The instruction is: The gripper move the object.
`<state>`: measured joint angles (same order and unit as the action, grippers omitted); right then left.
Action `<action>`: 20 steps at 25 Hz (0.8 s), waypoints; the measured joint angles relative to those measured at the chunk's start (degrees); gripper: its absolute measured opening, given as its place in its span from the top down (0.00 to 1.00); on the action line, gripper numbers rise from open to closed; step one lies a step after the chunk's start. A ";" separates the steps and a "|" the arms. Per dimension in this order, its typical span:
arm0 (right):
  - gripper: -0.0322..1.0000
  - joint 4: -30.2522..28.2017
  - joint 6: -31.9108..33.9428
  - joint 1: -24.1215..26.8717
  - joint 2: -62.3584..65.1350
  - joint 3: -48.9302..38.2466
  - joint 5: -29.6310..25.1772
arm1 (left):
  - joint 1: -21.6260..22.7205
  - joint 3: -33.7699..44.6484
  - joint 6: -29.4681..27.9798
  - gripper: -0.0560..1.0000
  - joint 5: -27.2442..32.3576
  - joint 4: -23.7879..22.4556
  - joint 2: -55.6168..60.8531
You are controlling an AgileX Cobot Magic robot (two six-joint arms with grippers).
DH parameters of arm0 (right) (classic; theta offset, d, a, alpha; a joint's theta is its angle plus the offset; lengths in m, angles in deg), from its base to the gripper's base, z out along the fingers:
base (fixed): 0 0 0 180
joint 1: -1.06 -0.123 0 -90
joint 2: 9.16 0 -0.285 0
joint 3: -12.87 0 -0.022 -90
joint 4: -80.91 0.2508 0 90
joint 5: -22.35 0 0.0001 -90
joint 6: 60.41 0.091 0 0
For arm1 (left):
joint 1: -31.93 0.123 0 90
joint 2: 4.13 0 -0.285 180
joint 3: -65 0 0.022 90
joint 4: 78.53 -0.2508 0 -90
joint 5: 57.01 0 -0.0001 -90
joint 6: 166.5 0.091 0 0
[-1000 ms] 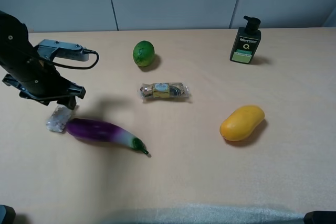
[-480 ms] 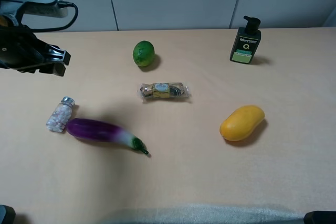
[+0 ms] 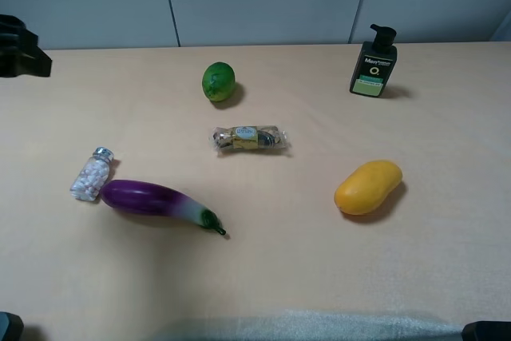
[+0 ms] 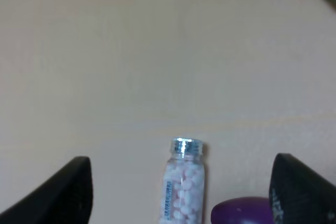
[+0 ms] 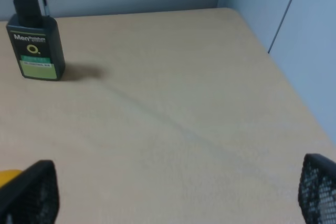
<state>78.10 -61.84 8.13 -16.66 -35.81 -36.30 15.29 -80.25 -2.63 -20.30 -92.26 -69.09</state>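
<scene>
The little pellet bottle (image 3: 93,174) lies by the eggplant (image 3: 157,200), well clear of the left gripper (image 4: 181,195), whose jaws are spread wide with nothing between them.

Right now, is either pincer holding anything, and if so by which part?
Nothing is held. The left pincer is open, with the bottle lying free on the table between its fingers' view. The right pincer is open and empty.
</scene>
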 joint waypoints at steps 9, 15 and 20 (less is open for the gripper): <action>0.30 0.00 0.00 0.00 0.00 0.00 0.00 | 0.00 0.00 0.00 0.22 12.20 -0.40 21.97; 0.30 0.00 0.00 0.00 0.00 0.00 0.00 | 0.00 0.00 0.05 0.22 21.33 -3.31 33.94; 0.30 0.00 0.00 0.00 0.00 0.00 0.00 | 0.00 0.00 0.05 0.22 26.75 -5.02 42.65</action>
<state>78.10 -61.84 8.13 -16.66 -35.81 -36.30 15.29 -80.25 -2.58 6.45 -97.28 -26.43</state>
